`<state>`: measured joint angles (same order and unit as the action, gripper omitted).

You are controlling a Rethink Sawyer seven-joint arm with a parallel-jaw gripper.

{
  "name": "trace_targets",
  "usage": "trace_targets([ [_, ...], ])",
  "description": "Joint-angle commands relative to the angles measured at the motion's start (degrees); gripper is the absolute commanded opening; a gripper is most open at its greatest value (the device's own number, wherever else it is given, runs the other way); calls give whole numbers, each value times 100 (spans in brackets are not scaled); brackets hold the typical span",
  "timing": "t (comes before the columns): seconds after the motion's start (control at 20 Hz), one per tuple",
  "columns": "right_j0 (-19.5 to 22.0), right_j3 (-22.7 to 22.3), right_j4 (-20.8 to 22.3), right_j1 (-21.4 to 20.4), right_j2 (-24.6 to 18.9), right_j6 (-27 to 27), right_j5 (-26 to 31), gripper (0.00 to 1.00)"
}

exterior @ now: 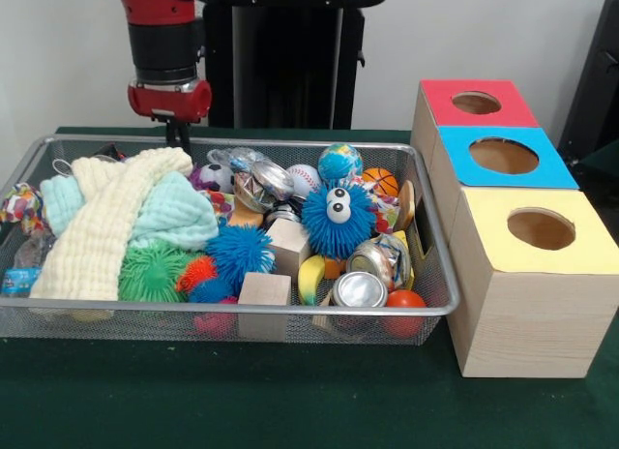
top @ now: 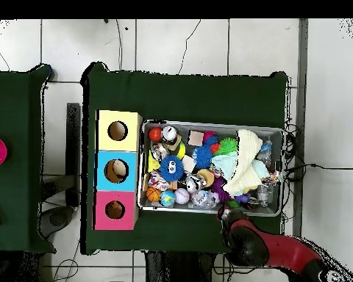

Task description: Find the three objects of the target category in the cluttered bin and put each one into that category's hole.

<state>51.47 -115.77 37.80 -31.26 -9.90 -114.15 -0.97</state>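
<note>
The wire mesh bin point(exterior: 242, 312) is full of clutter on the green table; it also shows in the overhead view point(top: 209, 123). I cannot make out the tan-orange, tiger-striped or pale yellow animal toys; they are hidden among the clutter or under the cloths. The round hole in the red-topped box point(exterior: 476, 103) is at the far right, beside the bin, and shows in the overhead view point(top: 115, 210). My gripper point(exterior: 177, 133) reaches into the bin just inside its far rim, under the red wrist point(top: 238, 229), and holds nothing that I can see.
A cream knit cloth point(exterior: 106, 226) and a teal cloth point(exterior: 176, 212) cover the bin's left half. A fuzzy blue ball with googly eyes point(exterior: 337, 220), wooden cubes point(exterior: 264, 289), spiky balls, tins and small balls fill the rest. Blue-topped point(exterior: 503, 156) and yellow-topped point(exterior: 540, 228) boxes stand beside the red one.
</note>
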Motion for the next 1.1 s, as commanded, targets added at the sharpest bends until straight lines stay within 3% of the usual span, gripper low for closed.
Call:
trace_targets([
  [0.05, -585, 1267, 353, 760, 156, -138, -289, 0],
  [0.25, -795, 1675, 262, 924, 216, -136, -123, 0],
  [0.5, -640, 1962, 296, 757, -60, 156, 286, 0],
  [0.95, -615, 2136, 260, 311, -175, 396, 772, 0],
  [1.1, -488, 2166, 225, 235, -388, 561, 1041, 0],
])
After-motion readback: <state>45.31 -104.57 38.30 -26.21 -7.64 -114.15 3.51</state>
